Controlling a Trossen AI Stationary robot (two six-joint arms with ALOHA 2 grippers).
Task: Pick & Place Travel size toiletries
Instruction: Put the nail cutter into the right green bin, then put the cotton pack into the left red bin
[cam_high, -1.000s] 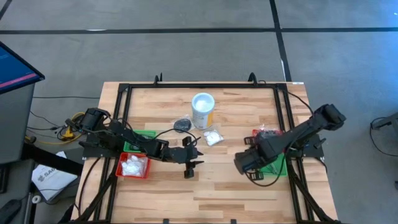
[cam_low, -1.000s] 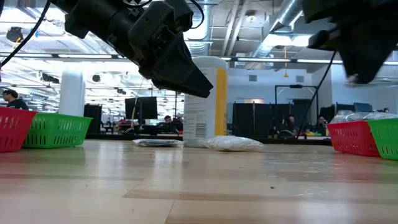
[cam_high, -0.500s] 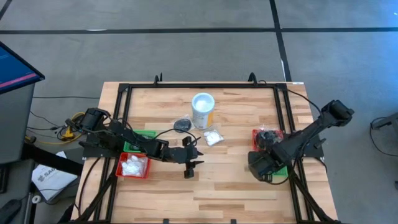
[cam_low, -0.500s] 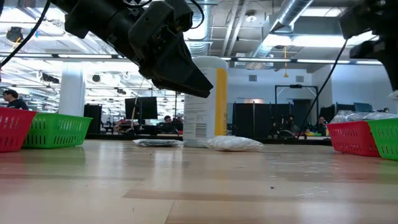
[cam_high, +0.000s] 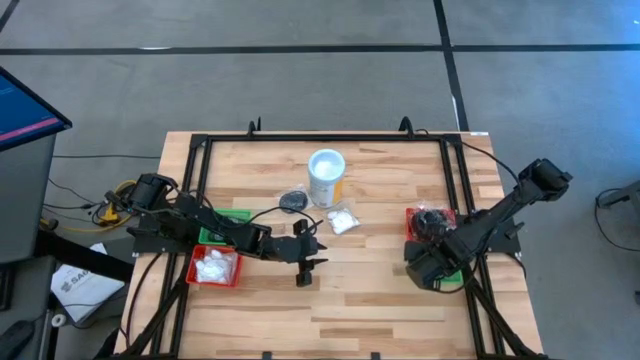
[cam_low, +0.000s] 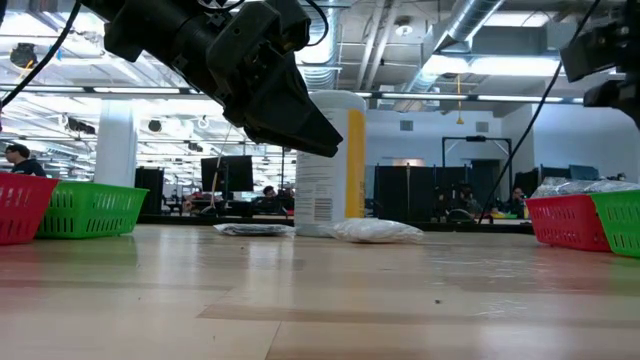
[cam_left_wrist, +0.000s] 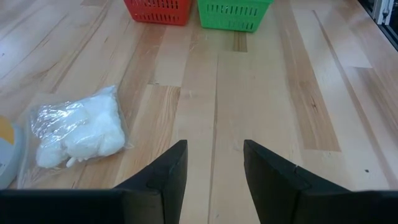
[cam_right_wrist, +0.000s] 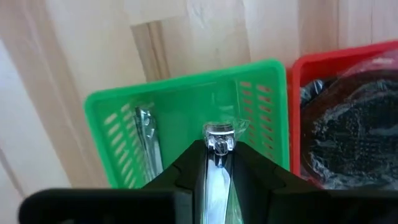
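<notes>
We log the right gripper (cam_right_wrist: 216, 163), pinching silvery nail clippers, as newly arrived over the green tray (cam_right_wrist: 186, 99) at four o'clock on the bench (cam_high: 380, 300), so release looks imminent; left gripper (cam_left_wrist: 214, 165) spread, idle mid-bench.

Right gripper (cam_right_wrist: 214, 163) now over green tray (cam_right_wrist: 112, 124).

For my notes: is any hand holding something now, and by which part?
The right hand pinches thin silvery nail clippers in clear wrap along their body, jaw end sticking out, over the green basket. The left hand is open, empty.
</notes>
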